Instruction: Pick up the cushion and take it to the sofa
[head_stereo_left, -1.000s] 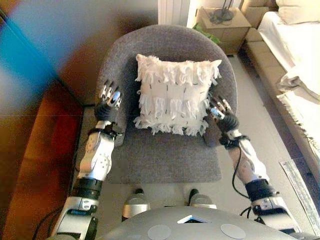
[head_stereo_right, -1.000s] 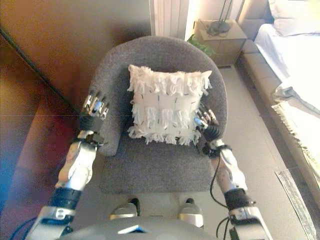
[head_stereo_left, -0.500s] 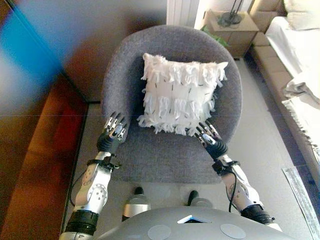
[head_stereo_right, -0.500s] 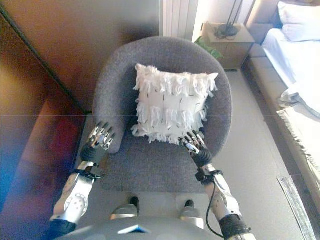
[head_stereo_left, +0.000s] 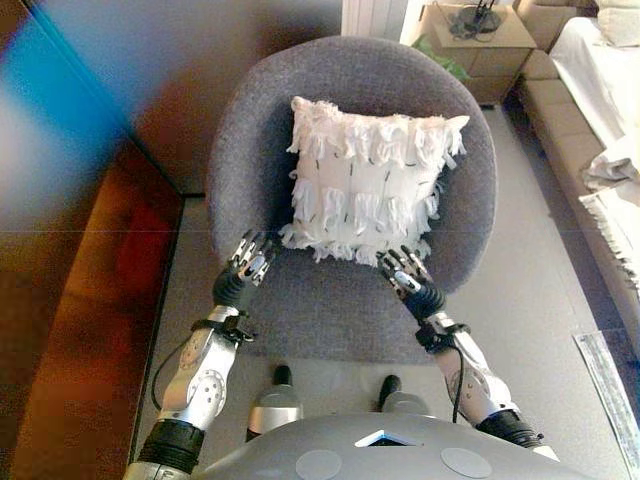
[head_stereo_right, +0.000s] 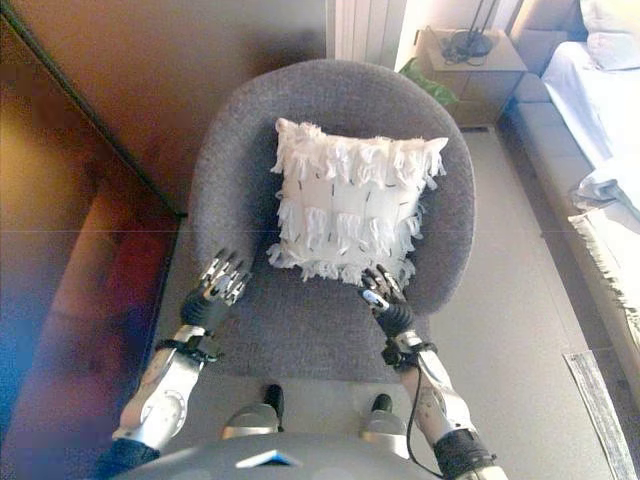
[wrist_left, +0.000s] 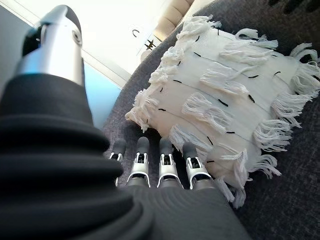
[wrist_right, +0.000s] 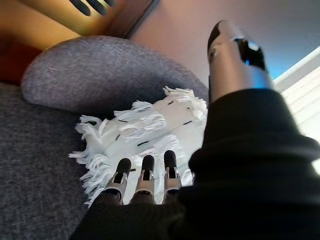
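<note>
A white fringed cushion (head_stereo_left: 368, 182) leans against the back of a grey armchair (head_stereo_left: 330, 310). My left hand (head_stereo_left: 247, 268) is open, its fingers straight, just off the cushion's lower left corner over the seat. My right hand (head_stereo_left: 408, 280) is open at the cushion's lower right corner, fingertips close to the fringe. The left wrist view shows the cushion (wrist_left: 225, 105) just past my straight fingers (wrist_left: 165, 167). The right wrist view shows the cushion (wrist_right: 145, 125) past my fingers (wrist_right: 146, 175). Neither hand holds anything.
A dark brown wall (head_stereo_left: 120, 130) stands on the left of the chair. A sofa with a white throw (head_stereo_left: 600, 140) runs along the right. A small wooden side table (head_stereo_left: 480, 40) stands behind the chair. Pale floor (head_stereo_left: 540, 300) lies between chair and sofa.
The camera has shifted. Both hands have drawn back from the cushion's sides to its lower corners. The cushion stays on the chair.
</note>
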